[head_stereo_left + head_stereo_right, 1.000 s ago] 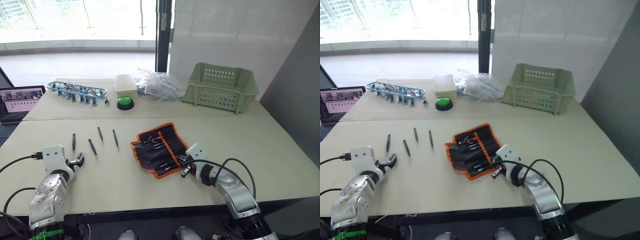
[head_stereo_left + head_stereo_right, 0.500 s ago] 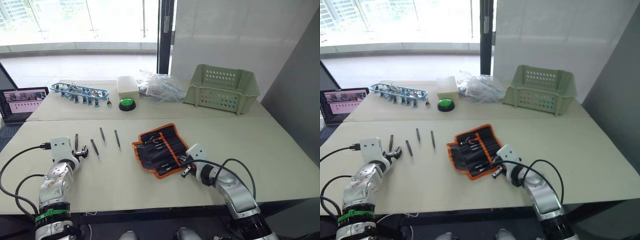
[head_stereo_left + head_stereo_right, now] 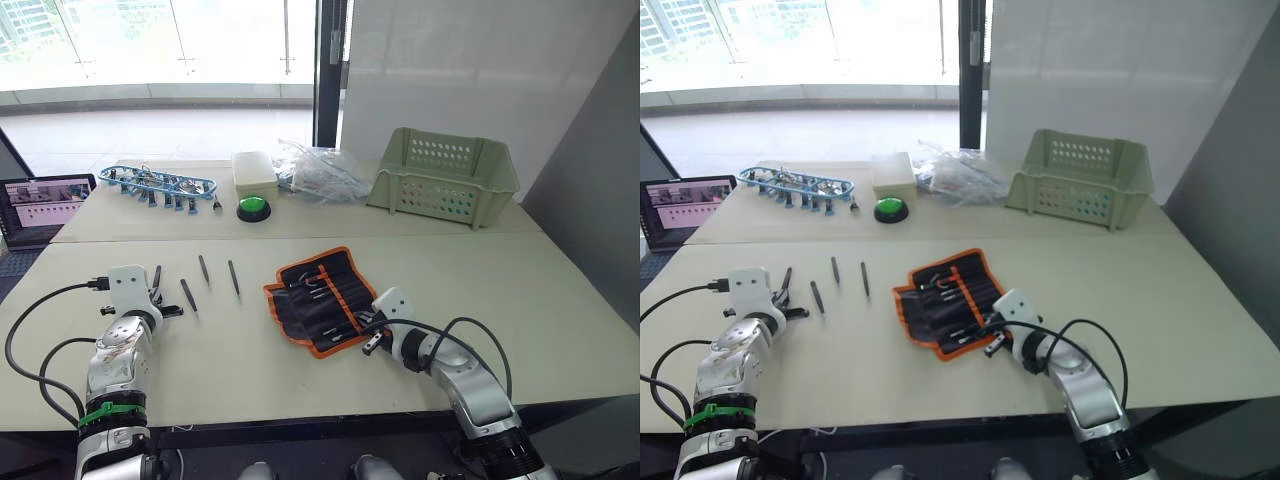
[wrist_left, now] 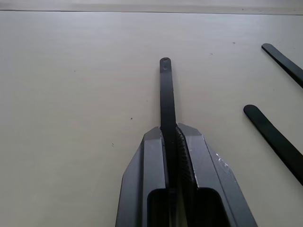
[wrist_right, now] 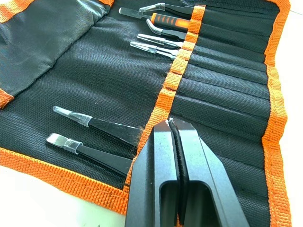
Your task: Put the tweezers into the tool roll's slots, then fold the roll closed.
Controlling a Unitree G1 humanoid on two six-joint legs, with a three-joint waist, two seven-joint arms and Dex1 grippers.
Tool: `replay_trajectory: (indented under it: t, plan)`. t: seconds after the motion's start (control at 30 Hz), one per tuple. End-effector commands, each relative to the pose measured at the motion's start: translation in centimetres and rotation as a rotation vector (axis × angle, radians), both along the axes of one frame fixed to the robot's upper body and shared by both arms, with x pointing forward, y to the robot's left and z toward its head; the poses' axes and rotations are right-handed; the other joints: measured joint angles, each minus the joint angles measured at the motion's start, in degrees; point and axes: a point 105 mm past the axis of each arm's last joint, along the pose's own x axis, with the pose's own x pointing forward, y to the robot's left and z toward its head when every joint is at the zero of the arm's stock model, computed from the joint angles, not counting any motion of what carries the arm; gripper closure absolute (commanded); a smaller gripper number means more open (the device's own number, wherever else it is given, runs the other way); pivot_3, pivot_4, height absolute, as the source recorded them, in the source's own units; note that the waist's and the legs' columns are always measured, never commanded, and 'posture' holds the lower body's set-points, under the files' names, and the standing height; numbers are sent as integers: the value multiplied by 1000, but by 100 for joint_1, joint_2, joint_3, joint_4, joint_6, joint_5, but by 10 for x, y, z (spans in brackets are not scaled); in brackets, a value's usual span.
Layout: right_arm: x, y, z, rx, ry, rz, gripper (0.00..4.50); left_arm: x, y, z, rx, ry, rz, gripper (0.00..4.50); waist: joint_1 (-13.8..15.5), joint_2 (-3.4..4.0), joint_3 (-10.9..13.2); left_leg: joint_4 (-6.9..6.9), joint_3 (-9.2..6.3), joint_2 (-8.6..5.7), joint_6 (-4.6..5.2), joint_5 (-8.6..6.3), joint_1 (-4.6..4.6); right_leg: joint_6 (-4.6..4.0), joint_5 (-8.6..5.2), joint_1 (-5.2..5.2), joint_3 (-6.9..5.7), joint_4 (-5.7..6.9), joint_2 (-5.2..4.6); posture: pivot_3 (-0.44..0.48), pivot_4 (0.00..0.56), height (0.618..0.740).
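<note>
The tool roll (image 3: 320,295) lies open mid-table, black with orange edging. Its slots (image 5: 222,85) hold several slim tools with clear-capped tips. Three loose black tweezers (image 3: 187,293) (image 3: 203,268) (image 3: 233,277) lie on the table left of the roll. A further tweezer (image 4: 165,90), leftmost in the row, is clamped between the fingers of my left gripper (image 4: 171,128), its blunt end sticking out ahead over the table. My right gripper (image 5: 169,124) is shut and empty, its tip resting at the roll's orange band near the roll's near right corner (image 3: 372,340).
At the back stand a pale green basket (image 3: 443,175), a crumpled plastic bag (image 3: 320,170), a white box (image 3: 253,170), a green button (image 3: 253,207) and a blue tray of small tools (image 3: 155,185). A laptop (image 3: 40,205) sits far left.
My left gripper has moved forward to the leftmost tweezer and closed on it from wide open. The right arm has stayed where it was.
</note>
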Motion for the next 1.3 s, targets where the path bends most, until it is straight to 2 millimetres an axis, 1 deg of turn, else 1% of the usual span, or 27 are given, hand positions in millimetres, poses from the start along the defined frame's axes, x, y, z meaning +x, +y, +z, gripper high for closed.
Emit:
replay_trajectory:
  t: [0.03,0.17,0.23,0.3,0.37,0.4,0.47,0.5,0.53,0.6,0.7,0.73,0.8,0.87,0.9,0.93,0.97,1.0,1.03,1.1,1.2,1.3]
  plan:
    - [-8,3,-15,-10,70,18,4500,-3,-4,-15,-16,43,-10,4455,1,2,1,-2,0,0,0,0,0,0,0,-1,0,0,0,0,150,725]
    - [-9,3,-15,-10,71,16,4500,-7,3,-2,19,-3,10,4455,-7,-1,3,-24,1,-1,0,0,0,0,0,-4,1,-11,-1,0,150,725]
    - [-9,3,-15,-11,71,18,4500,-10,8,11,46,-40,14,4455,-17,-6,6,-37,1,-2,0,0,-1,0,0,-6,1,-19,-1,0,150,725]
    - [-9,3,-15,-11,72,18,4500,-12,11,19,60,-61,14,4455,-30,-17,12,-48,1,-2,1,1,-2,5,2,-9,0,-24,-1,0,150,725]
    - [-10,2,-15,-13,74,20,4500,-14,7,49,134,-124,-55,4455,-57,-32,18,-67,1,0,2,1,-6,38,20,-10,-1,-48,2,0,150,725]
    - [-10,2,-15,-15,75,22,4500,-16,4,63,160,-148,-85,4455,-65,-43,20,-72,1,3,3,2,-16,40,21,-19,-1,-57,4,0,150,725]
    - [-11,1,-16,-18,77,24,4500,-18,-5,82,202,-183,-154,4455,-56,-66,16,-72,1,3,21,13,-67,39,23,-61,-1,-58,3,0,150,725]
    - [-11,1,-16,-19,77,25,4500,-19,-8,89,206,-194,-176,4455,-49,-67,17,-70,1,3,42,29,-97,37,29,-92,-1,-57,2,0,150,725]
    - [-11,1,-16,-20,78,26,4500,-19,-13,96,212,-209,-205,4455,-44,-67,17,-71,1,1,42,30,-113,38,34,-105,0,-62,0,0,150,725]
    - [-11,1,-16,-22,79,28,4500,-19,-34,115,219,-259,-311,4455,-41,-67,17,-72,4,-3,32,25,-114,19,46,-103,2,-67,-8,0,150,725]
    - [-11,1,-16,-22,79,27,4500,-19,-79,131,175,-314,-541,4455,-36,-67,17,-71,3,-3,25,20,-128,19,46,-105,1,-77,-8,0,150,725]
    - [-11,1,-16,-22,79,26,4500,-21,-103,131,119,-313,-657,4455,-36,-67,17,-71,3,-4,25,20,-130,20,45,-105,1,-79,-8,0,150,725]
    - [-12,1,-16,-22,80,26,4500,-26,-139,123,40,-264,-860,4455,-39,-67,17,-70,3,-5,25,20,-132,27,41,-105,2,-80,-8,0,150,725]
    - [-13,2,-17,-22,80,27,4500,-30,-157,114,11,-212,-958,4455,-50,-63,20,-70,3,-5,25,20,-131,41,32,-105,3,-80,-5,0,150,725]
    - [-13,2,-17,-22,81,28,4500,-30,-161,111,5,-192,-980,4455,-66,-62,20,-70,3,-5,26,20,-131,41,31,-107,5,-79,-3,0,150,725]
    - [-13,3,-17,-23,81,29,4500,-33,-170,104,11,-144,-1031,4455,-74,-62,21,-71,3,-4,26,20,-130,44,28,-108,7,-78,0,0,150,725]
    - [-14,4,-18,-30,80,34,4500,-30,-180,93,18,-80,-1065,4455,-67,-62,21,-72,3,-3,27,20,-129,44,26,-109,7,-76,3,0,150,725]
    - [-15,4,-17,-36,78,37,4500,-34,-196,83,17,5,-1147,4455,-53,-61,21,-73,-1,-2,27,20,-129,47,22,-109,6,-73,6,0,150,725]
    - [-16,4,-17,-40,76,38,4500,-37,-205,75,17,66,-1201,4455,-43,-62,21,-72,-5,-4,28,20,-129,49,19,-108,4,-70,6,0,150,725]
    - [-17,4,-17,-56,69,36,4500,-40,-214,68,67,168,-1253,4455,-41,-61,22,-66,-5,-6,28,20,-130,53,18,-105,6,-72,6,0,150,725]
    - [-20,5,-17,-62,64,35,4500,-44,-217,72,90,226,-1316,4455,-69,-60,23,-62,-3,-7,28,20,-134,57,17,-109,9,-72,6,0,150,725]
    - [-22,8,-17,-58,64,28,4500,-47,-214,69,128,295,-1342,4455,-72,-57,24,-70,-5,-4,31,19,-131,51,8,-113,8,-66,10,0,150,725]
